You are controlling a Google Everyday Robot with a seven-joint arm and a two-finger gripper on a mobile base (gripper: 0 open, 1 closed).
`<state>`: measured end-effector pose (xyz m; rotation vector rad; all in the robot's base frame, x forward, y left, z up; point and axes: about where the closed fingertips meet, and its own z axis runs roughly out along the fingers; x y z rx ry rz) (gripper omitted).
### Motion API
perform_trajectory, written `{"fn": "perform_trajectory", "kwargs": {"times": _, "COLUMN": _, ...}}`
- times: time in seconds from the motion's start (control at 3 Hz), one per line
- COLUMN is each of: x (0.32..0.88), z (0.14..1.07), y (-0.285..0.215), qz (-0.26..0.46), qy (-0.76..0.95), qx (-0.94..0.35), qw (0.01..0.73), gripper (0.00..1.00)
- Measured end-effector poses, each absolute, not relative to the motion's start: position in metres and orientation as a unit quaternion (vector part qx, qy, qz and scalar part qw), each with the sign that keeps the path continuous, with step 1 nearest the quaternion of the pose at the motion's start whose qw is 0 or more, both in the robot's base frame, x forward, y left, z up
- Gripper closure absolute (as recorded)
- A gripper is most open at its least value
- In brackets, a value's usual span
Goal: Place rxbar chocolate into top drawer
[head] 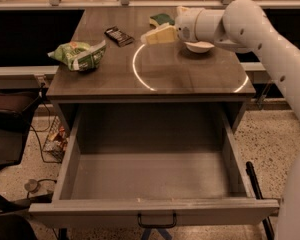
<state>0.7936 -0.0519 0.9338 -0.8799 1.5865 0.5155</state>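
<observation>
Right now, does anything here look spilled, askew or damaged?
Nothing stands out. The snack bag is crumpled, nothing spilled; the rxbar chocolate lies flat on the tabletop, the top drawer stands open, and the gripper hovers near the bar.

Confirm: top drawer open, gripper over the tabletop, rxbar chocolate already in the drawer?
One part is wrong. The rxbar chocolate lies on the tabletop, left of the gripper, not in the drawer, as the camera view shows. The rest holds: the top drawer is open and the gripper is over the tabletop.
</observation>
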Motion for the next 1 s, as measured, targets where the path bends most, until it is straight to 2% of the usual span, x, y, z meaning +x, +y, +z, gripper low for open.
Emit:
{"fn": "perform_trajectory", "kwargs": {"times": 0.33, "x": 0.807, "z": 0.925, "y": -0.033, "qz": 0.195, "qy": 0.694, "qx": -0.366, "qw": 0.588, "gripper": 0.0}}
{"fn": "perform_trajectory", "kwargs": {"times": 0.67, "x": 0.807, "z": 0.925, "y": -0.033, "qz": 0.195, "qy": 0.694, "qx": -0.366, "qw": 0.588, "gripper": 0.0}}
{"fn": "perform_trajectory", "kwargs": {"times": 1.0, "x": 0.823, "z": 0.917, "y": -0.012, "qz": 0.203, "qy": 0.689, "qx": -0.366, "qw": 0.592, "gripper": 0.0}}
